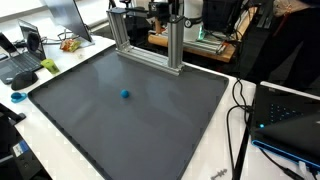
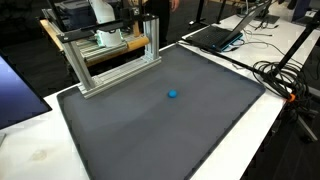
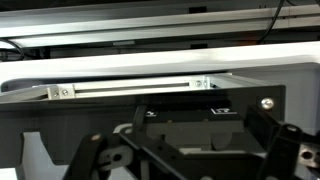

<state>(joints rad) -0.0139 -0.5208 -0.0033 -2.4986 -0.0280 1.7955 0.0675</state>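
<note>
A small blue ball point(image 1: 125, 95) lies alone near the middle of a dark grey mat point(image 1: 160, 125), and it shows in both exterior views point(image 2: 173, 95). The gripper point(image 3: 190, 150) shows in the wrist view, where its dark linkages stand wide apart at the bottom edge with nothing between them. It looks along an aluminium rail point(image 3: 130, 88). In the exterior views the arm stays high behind the aluminium frame point(image 1: 150, 40), far from the ball. The ball is out of the wrist view.
The aluminium frame point(image 2: 110, 60) stands at the mat's point(image 2: 150, 135) back edge. Laptops sit off the mat point(image 1: 25, 55) point(image 1: 290, 120) point(image 2: 220, 35). Black cables point(image 1: 240, 110) point(image 2: 280, 75) run along one side of the white table.
</note>
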